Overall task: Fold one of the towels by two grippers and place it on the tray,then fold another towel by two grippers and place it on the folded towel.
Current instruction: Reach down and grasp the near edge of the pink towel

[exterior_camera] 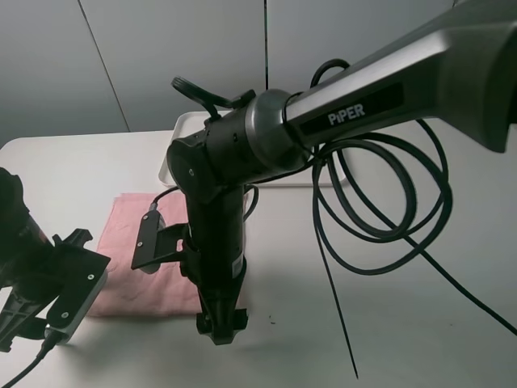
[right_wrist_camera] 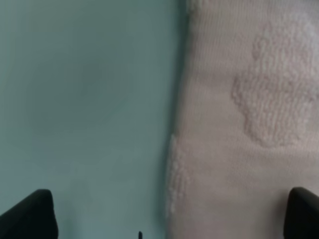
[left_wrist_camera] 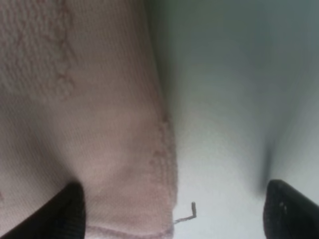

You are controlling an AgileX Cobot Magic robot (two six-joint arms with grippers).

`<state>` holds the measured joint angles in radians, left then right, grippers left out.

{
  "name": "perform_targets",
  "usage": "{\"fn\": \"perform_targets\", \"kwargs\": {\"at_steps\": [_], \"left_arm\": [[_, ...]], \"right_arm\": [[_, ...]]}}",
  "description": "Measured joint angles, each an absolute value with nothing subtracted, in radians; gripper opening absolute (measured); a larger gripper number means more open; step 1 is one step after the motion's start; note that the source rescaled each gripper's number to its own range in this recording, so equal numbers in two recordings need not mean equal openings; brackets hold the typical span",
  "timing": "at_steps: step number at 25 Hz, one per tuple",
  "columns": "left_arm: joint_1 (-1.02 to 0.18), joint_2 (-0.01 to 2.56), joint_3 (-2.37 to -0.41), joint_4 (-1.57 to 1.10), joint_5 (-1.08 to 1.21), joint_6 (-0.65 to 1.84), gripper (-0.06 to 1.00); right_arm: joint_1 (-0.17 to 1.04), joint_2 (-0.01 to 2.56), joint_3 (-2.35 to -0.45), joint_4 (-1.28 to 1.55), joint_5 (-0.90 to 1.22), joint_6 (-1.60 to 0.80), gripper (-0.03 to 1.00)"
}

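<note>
While the pink towel lies flat, left tool and right tool straddle its edges, spread wide.

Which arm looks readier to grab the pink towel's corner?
Left, probably: the left gripper, open, straddles the pink towel right at its corner. The right gripper, also open, straddles only an edge; no corner shows there.

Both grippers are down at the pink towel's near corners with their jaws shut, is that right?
No, the jaws are open, not shut. Both wrist views show it: the left gripper and right gripper are spread wide at the pink towel.
</note>
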<state>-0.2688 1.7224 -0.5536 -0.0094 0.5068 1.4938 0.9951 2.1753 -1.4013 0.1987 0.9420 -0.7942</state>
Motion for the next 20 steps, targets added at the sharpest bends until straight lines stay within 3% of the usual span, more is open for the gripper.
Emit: {"fn": "perform_targets", "kwargs": {"at_steps": [20], "left_arm": [[-0.269,1.724,-0.554,-0.009,0.503,1.492,0.93]], "right_arm": [[0.996,2.183,-1.358,0.201,0.923,-0.774,0.98]]}}
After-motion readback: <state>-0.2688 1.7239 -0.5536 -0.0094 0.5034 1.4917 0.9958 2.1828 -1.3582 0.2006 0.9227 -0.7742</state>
